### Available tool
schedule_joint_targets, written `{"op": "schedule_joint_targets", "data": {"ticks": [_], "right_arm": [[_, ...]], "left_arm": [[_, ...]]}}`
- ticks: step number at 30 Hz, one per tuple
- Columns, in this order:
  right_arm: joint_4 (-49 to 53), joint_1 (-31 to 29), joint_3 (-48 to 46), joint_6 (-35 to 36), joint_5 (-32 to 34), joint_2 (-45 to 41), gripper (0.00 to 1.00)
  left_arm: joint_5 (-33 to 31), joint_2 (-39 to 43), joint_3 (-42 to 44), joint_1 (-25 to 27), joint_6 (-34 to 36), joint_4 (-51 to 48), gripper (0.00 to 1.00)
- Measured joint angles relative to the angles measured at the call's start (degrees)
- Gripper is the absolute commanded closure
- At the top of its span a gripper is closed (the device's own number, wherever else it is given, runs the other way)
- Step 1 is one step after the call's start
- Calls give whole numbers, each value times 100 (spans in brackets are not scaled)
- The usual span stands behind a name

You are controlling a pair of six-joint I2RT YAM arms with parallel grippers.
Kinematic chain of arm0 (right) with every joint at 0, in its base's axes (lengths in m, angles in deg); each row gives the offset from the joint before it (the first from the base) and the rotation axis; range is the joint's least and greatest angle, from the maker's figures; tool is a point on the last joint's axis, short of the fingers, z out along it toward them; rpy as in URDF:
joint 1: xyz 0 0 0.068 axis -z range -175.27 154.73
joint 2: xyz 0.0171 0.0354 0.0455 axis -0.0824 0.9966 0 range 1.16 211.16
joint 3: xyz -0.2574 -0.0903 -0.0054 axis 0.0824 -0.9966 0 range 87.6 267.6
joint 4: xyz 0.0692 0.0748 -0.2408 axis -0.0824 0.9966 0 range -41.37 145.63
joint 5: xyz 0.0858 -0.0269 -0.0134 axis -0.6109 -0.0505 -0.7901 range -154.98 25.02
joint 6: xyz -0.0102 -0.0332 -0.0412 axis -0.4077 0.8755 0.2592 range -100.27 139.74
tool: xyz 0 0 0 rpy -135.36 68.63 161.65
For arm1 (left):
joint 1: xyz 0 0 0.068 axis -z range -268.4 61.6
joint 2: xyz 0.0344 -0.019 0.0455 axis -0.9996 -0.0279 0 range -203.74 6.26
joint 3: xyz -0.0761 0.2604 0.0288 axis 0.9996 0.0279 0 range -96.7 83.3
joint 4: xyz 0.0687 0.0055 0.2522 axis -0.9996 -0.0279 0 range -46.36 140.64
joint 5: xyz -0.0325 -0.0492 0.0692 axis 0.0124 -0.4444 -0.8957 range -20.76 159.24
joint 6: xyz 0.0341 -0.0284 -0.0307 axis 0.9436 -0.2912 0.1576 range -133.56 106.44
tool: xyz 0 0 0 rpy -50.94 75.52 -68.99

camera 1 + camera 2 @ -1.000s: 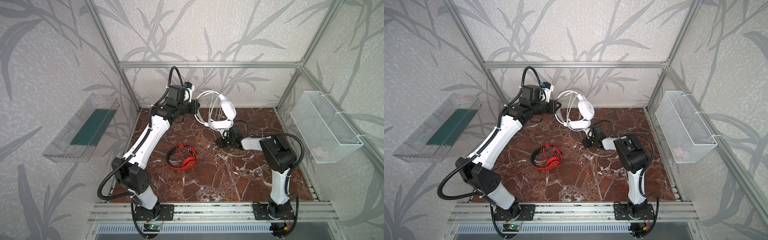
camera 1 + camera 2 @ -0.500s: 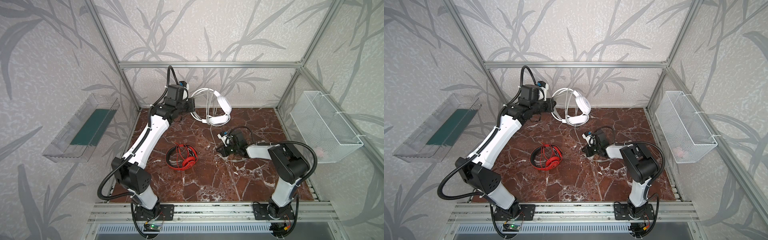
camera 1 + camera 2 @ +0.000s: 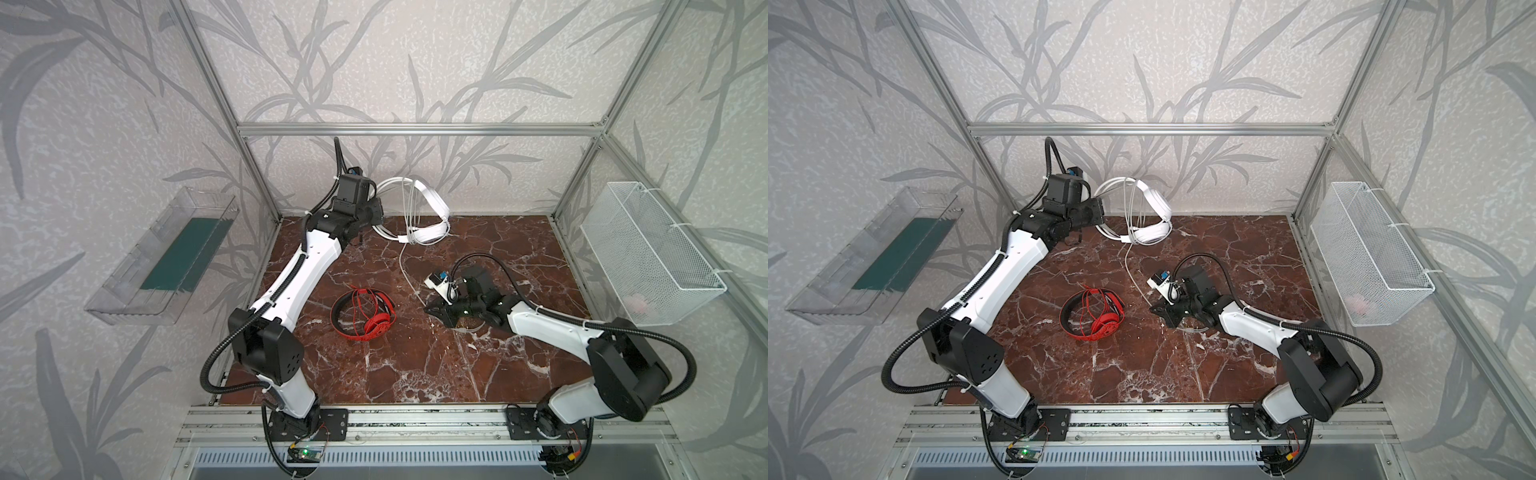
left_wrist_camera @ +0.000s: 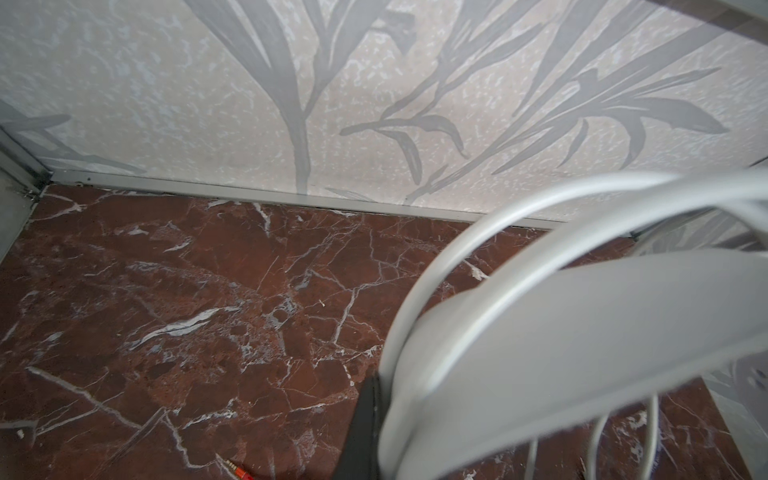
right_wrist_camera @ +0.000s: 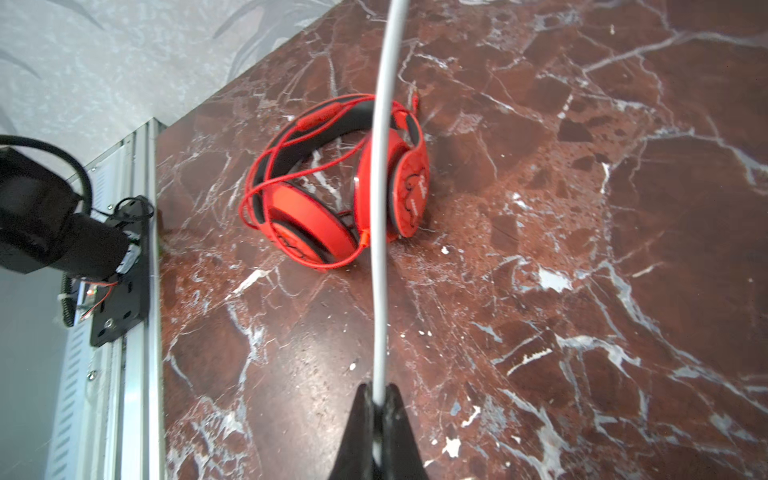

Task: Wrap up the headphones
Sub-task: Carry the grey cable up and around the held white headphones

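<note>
Red headphones point(image 3: 365, 318): on the marble tabletop point(image 3: 415, 374), near its middle. Black inner band, cups close together, thin red cable point(image 5: 316, 120) wound across band and cups. White headphones point(image 3: 428, 236): larger, raised at the back, band arching upward, cups low. White cable point(image 3: 402, 266) looped several turns over the band, remainder slanting down toward the table.

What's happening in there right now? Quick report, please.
Left gripper shut on white headphones, raised at back. Right gripper shut on white cable, low over table. Red headphones lie wrapped, beside the cable, not touching.
</note>
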Motion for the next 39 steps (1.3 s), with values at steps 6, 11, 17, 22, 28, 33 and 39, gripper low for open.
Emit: {"op": "schedule_joint_targets", "data": {"ticks": [6, 11, 17, 22, 28, 33, 39], "right_arm": [[820, -26, 66, 708, -361, -741, 100], [1670, -26, 466, 1414, -518, -1060, 100], [2337, 118, 1003, 1941, -654, -1274, 100], [2638, 332, 1460, 2218, -745, -1244, 100], [2865, 555, 2031, 2566, -868, -984, 100], [3110, 804, 2494, 2916, -955, -789, 100], [3298, 1075, 3036, 3311, -1080, -455, 100]], "left_arm": [[-365, -273, 33, 0, 52, -50, 100], [-542, -459, 72, 0, 190, -184, 100], [-636, -560, 142, 4, 407, -372, 100], [-627, -610, 181, 39, 570, -393, 100], [-577, -728, 210, 214, 960, -487, 100], [-452, -743, 260, 348, 1342, -658, 100], [-83, -743, 295, 470, 1768, -699, 100]]}}
